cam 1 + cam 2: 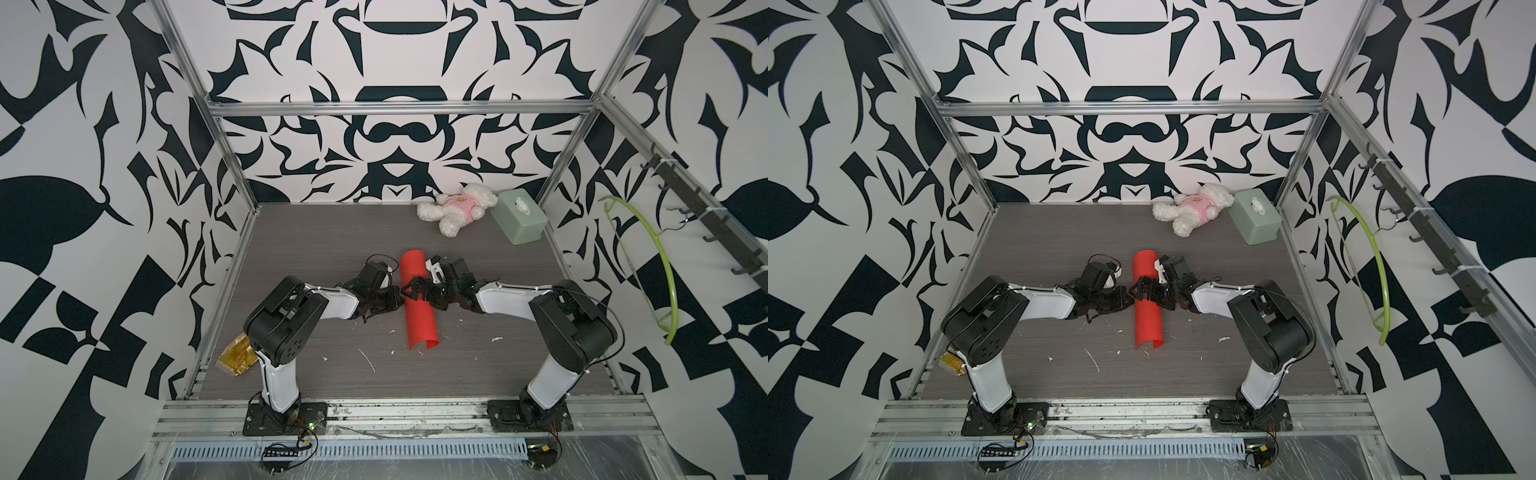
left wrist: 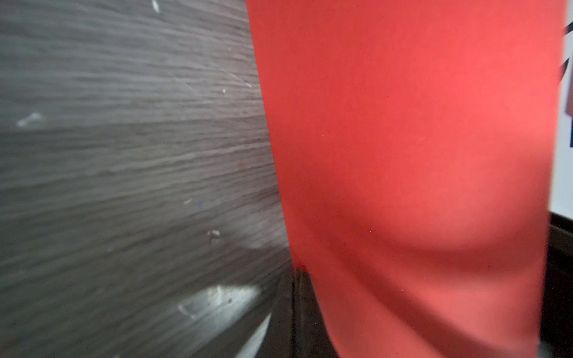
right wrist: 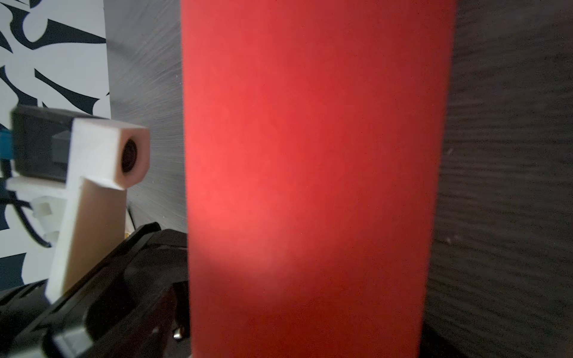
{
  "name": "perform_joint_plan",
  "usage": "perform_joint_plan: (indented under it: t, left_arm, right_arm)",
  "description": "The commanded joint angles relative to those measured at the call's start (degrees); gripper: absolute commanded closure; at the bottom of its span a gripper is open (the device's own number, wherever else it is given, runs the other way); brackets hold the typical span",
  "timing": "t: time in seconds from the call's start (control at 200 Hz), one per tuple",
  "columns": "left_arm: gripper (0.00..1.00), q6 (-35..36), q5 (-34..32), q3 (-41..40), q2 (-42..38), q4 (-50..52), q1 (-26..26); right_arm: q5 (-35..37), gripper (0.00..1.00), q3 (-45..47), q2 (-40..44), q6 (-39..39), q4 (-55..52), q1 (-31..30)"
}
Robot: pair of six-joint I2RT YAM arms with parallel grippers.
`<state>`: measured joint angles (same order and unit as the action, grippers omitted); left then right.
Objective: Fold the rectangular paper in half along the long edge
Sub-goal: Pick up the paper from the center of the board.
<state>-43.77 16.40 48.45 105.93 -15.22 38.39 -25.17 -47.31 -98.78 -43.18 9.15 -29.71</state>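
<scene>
Left claw (image 1: 399, 297) is clamped tight on the 9 o'clock long edge of the thin, bright red rectangular paper sheet (image 1: 419, 320), which lies mid-table on the grey wood-grain tabletop (image 1: 316, 241), arched into a loose tube running 12 to 6 o'clock. Right claw (image 1: 409, 291) reaches over it from 3 o'clock, jaws spread wide, holding nothing, probably poised to press the hump flat while the pinch pins the edges together.

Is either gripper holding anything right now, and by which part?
The left gripper is shut on the rectangular paper, pinching its long edge about midway. The right gripper is open over the curled sheet, holding nothing.
</scene>
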Motion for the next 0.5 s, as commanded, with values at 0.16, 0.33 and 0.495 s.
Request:
perform_joint_plan:
  t: [0.16, 0.33, 0.495]
  left_arm:
    - [1.0, -0.3, 0.0, -3.1, 3.4, 6.0, 0.5]
    - [1.0, -0.5, 0.5, -3.1, 3.9, 5.3, 0.5]
    - [1.0, -0.3, 1.3, -3.9, 3.5, 3.2, 0.6]
  right_arm:
    - [8.2, 0.03, -1.7, -1.5, 4.1, -19.1, -0.5]
    - [10.9, 0.05, -2.5, -1.5, 4.4, -21.5, -1.2]
    - [13.2, 0.05, -4.7, -3.5, 4.6, -23.4, -2.9]
